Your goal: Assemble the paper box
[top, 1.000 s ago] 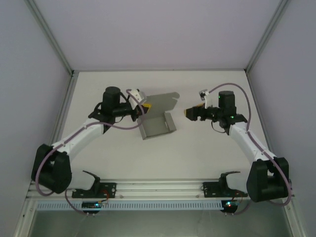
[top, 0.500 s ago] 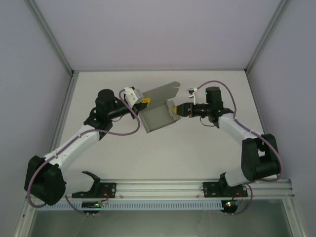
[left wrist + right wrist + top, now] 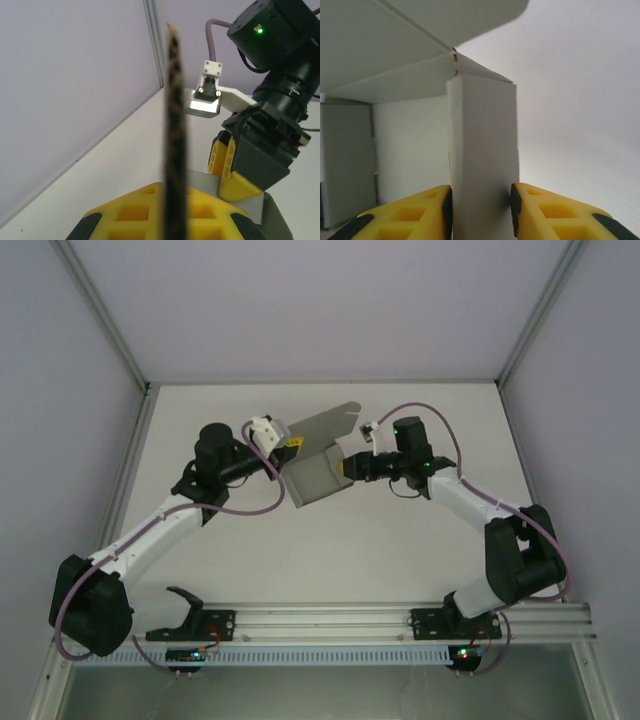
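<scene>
**Camera positions: three views**

Top external looked down from high behind the rig, wide over the table. Left wrist sighted close along the paper box edge toward the right gripper. Right wrist faced the same box, point-blank.

— Across the middle of the frame?
— White table, wide and plain.
— Behind and to the sides?
— Pale lilac walls, joined by grey metal posts slanting in from upper left and upper right.
— Along the bottom edge?
— Silver rail, with two black hooks on top and small lit boards just beneath.
</scene>
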Controlling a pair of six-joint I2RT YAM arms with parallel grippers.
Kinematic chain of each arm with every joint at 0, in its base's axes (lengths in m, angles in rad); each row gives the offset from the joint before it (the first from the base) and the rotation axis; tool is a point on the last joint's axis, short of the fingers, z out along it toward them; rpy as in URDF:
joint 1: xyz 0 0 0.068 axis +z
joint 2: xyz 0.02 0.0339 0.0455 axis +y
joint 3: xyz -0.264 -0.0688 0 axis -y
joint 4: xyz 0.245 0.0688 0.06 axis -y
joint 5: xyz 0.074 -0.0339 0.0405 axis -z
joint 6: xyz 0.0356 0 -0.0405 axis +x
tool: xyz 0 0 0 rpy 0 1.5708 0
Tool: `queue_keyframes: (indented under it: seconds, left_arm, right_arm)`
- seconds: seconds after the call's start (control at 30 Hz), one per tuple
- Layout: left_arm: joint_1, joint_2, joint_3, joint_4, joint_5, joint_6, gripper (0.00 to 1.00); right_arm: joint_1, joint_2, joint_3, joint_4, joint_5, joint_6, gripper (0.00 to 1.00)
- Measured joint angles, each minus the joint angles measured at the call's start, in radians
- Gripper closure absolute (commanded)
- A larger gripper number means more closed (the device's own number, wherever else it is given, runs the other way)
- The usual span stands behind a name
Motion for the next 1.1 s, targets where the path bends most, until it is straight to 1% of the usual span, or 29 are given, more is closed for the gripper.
queue_keyframes:
  seconds: [0.1,0.13,0.2,0.27,0.37,0.43,0.53,0.63,0.73,0.83,1.03,1.1]
  left_arm:
    - [-0.004,0.000,0.000,0.002,-0.018,-0.009,1.00]
    - [-0.005,0.000,0.000,0.006,-0.020,-0.013,1.00]
    - [-0.008,0.000,0.000,0.000,-0.023,-0.014,1.00]
    - [-0.008,0.000,0.000,-0.003,-0.027,-0.014,1.00]
    - [-0.010,0.000,0.000,0.001,-0.034,-0.011,1.00]
    - [-0.010,0.000,0.000,0.001,-0.039,-0.010,1.00]
    - [-0.021,0.000,0.000,0.000,-0.044,-0.009,1.00]
    - [-0.030,0.000,0.000,0.000,-0.048,-0.002,1.00]
    - [-0.029,0.000,0.000,-0.007,-0.049,0.002,1.00]
    - [-0.029,0.000,0.000,-0.008,-0.058,0.003,1.00]
    - [-0.031,0.000,0.000,-0.015,-0.060,0.000,1.00]
    - [-0.031,0.000,0.000,-0.014,-0.059,0.000,1.00]
  right_arm:
    - [0.069,0.000,0.006,-0.025,0.166,-0.021,0.63]
    - [0.092,0.002,0.006,-0.031,0.209,-0.027,0.65]
    - [0.125,0.007,0.012,-0.040,0.285,-0.043,0.77]
    - [0.146,0.016,0.028,-0.051,0.352,-0.053,0.77]
    - [0.177,0.021,0.060,-0.076,0.455,-0.063,0.72]
    - [0.195,0.021,0.073,-0.089,0.519,-0.077,0.63]
    - [0.213,0.021,0.084,-0.106,0.605,-0.096,0.63]
    - [0.225,0.021,0.090,-0.116,0.660,-0.106,0.60]
    - [0.225,0.019,0.090,-0.124,0.666,-0.114,0.54]
    - [0.212,0.014,0.090,-0.133,0.629,-0.129,0.43]
    - [0.148,-0.044,0.061,-0.099,0.420,-0.141,0.26]
    - [0.121,-0.073,0.035,-0.070,0.359,-0.129,0.25]
